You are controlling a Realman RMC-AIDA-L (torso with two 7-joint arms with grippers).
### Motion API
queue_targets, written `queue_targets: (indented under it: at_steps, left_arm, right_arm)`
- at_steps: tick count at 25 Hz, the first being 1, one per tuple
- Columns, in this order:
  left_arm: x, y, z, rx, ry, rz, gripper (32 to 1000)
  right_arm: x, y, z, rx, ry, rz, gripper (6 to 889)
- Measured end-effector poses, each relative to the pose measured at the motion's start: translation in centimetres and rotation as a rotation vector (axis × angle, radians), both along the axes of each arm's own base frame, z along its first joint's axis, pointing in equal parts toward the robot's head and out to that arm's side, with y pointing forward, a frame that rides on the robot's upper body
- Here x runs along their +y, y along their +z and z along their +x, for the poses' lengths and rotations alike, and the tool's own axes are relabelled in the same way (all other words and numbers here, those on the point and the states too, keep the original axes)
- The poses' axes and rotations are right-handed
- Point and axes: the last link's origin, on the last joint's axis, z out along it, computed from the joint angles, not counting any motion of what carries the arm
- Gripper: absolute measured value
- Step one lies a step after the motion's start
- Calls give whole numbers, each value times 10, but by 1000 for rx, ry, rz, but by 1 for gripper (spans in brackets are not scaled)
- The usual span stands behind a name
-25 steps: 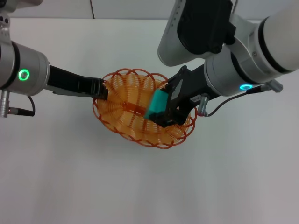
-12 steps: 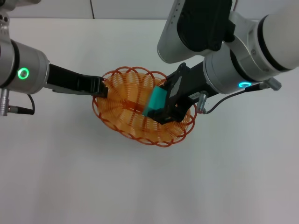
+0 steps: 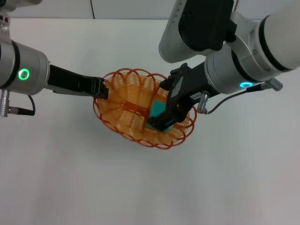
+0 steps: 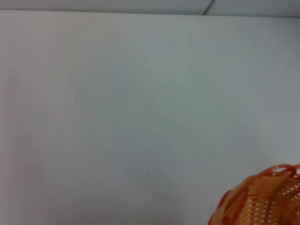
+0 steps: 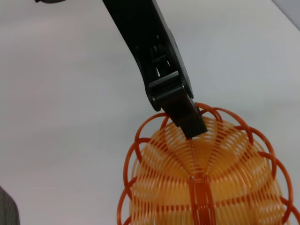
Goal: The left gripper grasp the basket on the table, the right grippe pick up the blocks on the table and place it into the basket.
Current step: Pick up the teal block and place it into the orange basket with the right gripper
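Head view: the left hand (image 3: 104,91) is clenched on the left-side rim of the orange wire basket (image 3: 126,112), which sits on the white table (image 3: 70,178). The right hand (image 3: 161,117) reaches down inside the basket, having released the teal cube (image 3: 156,109) from its black fingers onto the basket floor.

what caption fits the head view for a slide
Left gripper holds the orange basket by its rim while the right gripper has released the teal block inside.
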Motion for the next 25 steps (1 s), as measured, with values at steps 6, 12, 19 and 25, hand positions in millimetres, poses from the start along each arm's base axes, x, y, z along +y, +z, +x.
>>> queue_targets:
  at_steps: [6,12,19,25]
  left_arm:
    - [0,0,0,0,0,0,84]
    - [0,0,0,0,1,0,84]
    - [0,0,-1,0,3,1,84]
    - [0,0,-4,2,9,1,84]
  right_arm:
    - [-1,-1,0,-3,2,-4,842]
    - [-1,-1,1,-5,1,-4,880]
    - [-3,4,-4,9,14,7,880]
    - [-10,30,-10,23,27,69,880]
